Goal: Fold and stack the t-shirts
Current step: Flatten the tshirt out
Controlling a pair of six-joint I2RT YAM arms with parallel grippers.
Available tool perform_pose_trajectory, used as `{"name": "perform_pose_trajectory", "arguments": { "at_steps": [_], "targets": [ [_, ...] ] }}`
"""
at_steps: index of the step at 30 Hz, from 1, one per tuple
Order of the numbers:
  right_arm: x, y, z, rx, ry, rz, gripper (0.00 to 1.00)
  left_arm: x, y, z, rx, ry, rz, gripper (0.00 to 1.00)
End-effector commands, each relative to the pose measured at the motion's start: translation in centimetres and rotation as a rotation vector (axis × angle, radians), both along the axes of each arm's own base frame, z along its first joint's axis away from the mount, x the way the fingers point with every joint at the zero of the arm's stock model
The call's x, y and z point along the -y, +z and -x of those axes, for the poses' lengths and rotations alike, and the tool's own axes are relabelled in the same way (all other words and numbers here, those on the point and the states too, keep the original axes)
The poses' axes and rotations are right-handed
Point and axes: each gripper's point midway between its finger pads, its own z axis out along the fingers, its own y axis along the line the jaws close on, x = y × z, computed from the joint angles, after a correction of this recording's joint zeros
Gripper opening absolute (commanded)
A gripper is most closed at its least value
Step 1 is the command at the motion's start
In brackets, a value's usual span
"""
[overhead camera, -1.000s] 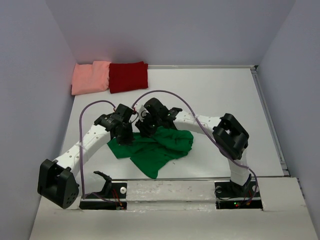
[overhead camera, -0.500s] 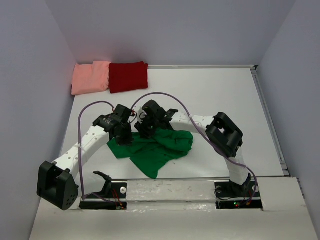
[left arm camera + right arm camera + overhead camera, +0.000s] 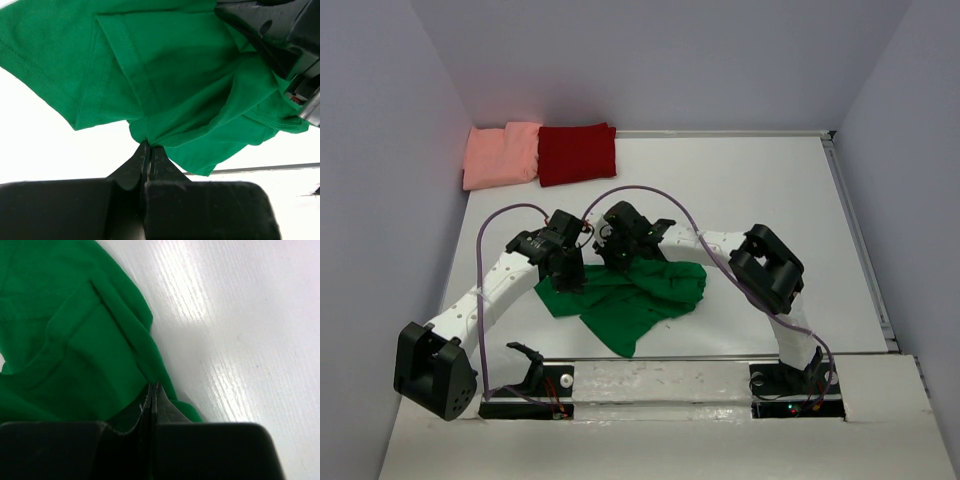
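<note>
A: Status of the green t-shirt (image 3: 630, 295)?
B: Crumpled, unfolded, on the table (image 3: 750, 200) near its front edge, betw. both arms. The salmon-pink shirt (image 3: 500, 155) & dark red shirt (image 3: 576, 152) lie folded, touching, in the far-left corner.
A: Claws?
B: Both clenched. The left gripper (image 3: 149, 146) pinches a bunched fold by a hemmed edge; the right gripper (image 3: 151, 388) pinches a thin fabric edge close to the tabletop.
A: Handling?
B: Judged light, limp, no stiffness. Drapes & wrinkles; may slip from a thin pinch. Not fragile.
A: Where to hold?
B: Rec. hems/seams, i.e. shoulders or bottom corners, well apart, so the cloth spreads flat. Present pinches sit near each other; bunching likely.
</note>
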Motion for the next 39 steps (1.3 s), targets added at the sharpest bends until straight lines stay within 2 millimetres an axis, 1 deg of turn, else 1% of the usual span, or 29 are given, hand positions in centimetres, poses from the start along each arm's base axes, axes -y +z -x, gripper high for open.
{"name": "perform_pose_trajectory", "arguments": {
  "at_steps": [1,2,3,4,7,8,9,10,11,12,14,15,21,22,25,26,27,28,29,30,32,33,34,35,36,37,38,39],
  "targets": [
    [-1.5,2.3,-2.6,0.103,-0.035,-0.05,0.0,0.4,0.5,-0.1,0.017,-0.043,0.018,0.0],
    [-1.1,2.8,-3.3,0.112,-0.055,-0.048,0.0,0.3,0.5,-0.1,0.018,-0.045,0.014,0.0],
    [-1.2,3.3,-3.4,0.117,-0.061,-0.053,0.0,0.4,0.5,-0.2,0.019,-0.047,0.015,0.0],
    [-0.6,4.6,-4.9,0.132,-0.096,-0.062,0.0,0.4,0.6,-0.3,0.022,-0.047,0.013,0.0],
    [0.2,6.9,-6.5,0.141,-0.142,-0.078,0.0,0.4,0.9,-0.6,0.025,-0.049,0.01,0.0],
    [0.7,8.3,-7.3,0.153,-0.163,-0.086,0.0,0.5,1.0,-0.7,0.029,-0.049,0.012,0.0],
    [1.3,8.7,-7.7,0.152,-0.181,-0.077,0.0,0.6,1.1,-0.8,0.032,-0.05,0.013,0.0],
    [1.4,9.4,-8.3,0.16,-0.191,-0.089,0.0,0.6,1.1,-0.9,0.035,-0.05,0.013,0.0],
    [2.3,10.2,-9.0,0.156,-0.215,-0.084,0.0,0.7,1.1,-1.0,0.035,-0.05,0.013,0.0],
    [2.5,10.7,-9.6,0.162,-0.23,-0.092,0.0,0.7,1.2,-1.1,0.037,-0.048,0.013,0.0],
    [3.4,11.2,-10.3,0.146,-0.261,-0.098,0.0,0.7,1.2,-1.3,0.04,-0.047,0.013,0.0],
    [4.1,11.6,-11.1,0.144,-0.28,-0.108,0.0,0.7,1.2,-1.4,0.044,-0.046,0.012,0.0],
    [7.3,12.2,-13.6,0.139,-0.37,-0.105,0.0,0.6,1.7,-1.9,0.055,-0.038,0.0,0.0],
    [8.2,12.5,-14.4,0.14,-0.395,-0.105,0.0,0.6,1.9,-2.1,0.062,-0.036,-0.007,0.0],
    [9.8,13.1,-15.4,0.14,-0.445,-0.106,0.0,0.5,2.6,-2.6,0.077,-0.033,-0.017,0.0],
    [10.8,13.2,-16.1,0.135,-0.471,-0.103,0.0,0.4,2.7,-2.7,0.076,-0.029,-0.022,0.0],
    [11.3,13.4,-16.3,0.13,-0.487,-0.103,0.0,0.0,2.8,-3.2,0.09,-0.018,-0.045,0.0],
    [12.0,13.7,-16.5,0.129,-0.507,-0.101,0.0,0.1,3.3,-3.7,0.107,-0.012,-0.042,0.0],
    [12.7,13.9,-16.8,0.12,-0.53,-0.106,0.0,0.1,3.3,-4.1,0.105,-0.012,-0.045,0.0],
    [12.9,13.9,-16.7,0.116,-0.539,-0.099,0.0,0.1,3.8,-4.8,0.122,-0.002,-0.043,0.0],
    [14.4,13.8,-17.2,0.109,-0.582,-0.088,0.0,0.1,3.8,-5.8,0.126,0.002,-0.052,0.0],
    [14.7,13.7,-17.3,0.115,-0.598,-0.077,0.0,0.3,4.5,-6.7,0.148,0.006,-0.052,0.0],
    [15.5,13.6,-17.6,0.119,-0.623,-0.066,0.0,0.2,4.7,-7.3,0.154,0.01,-0.055,0.0],
    [16.2,13.5,-17.7,0.116,-0.643,-0.056,0.0,0.0,4.4,-8.1,0.146,0.019,-0.068,0.0],
    [17.5,13.5,-18.2,0.122,-0.681,-0.045,0.0,0.0,4.5,-8.6,0.151,0.022,-0.07,0.0],
    [18.5,13.3,-18.4,0.12,-0.709,-0.029,0.0,-0.2,5.2,-9.6,0.17,0.028,-0.073,0.0],
    [19.2,13.3,-18.7,0.12,-0.728,-0.022,0.0,-0.2,4.8,-10.2,0.158,0.028,-0.083,0.0],
    [20.9,13.5,-19.3,0.117,-0.79,-0.022,0.0,-0.2,5.5,-11.0,0.177,0.033,-0.081,0.0]
  ]
}}
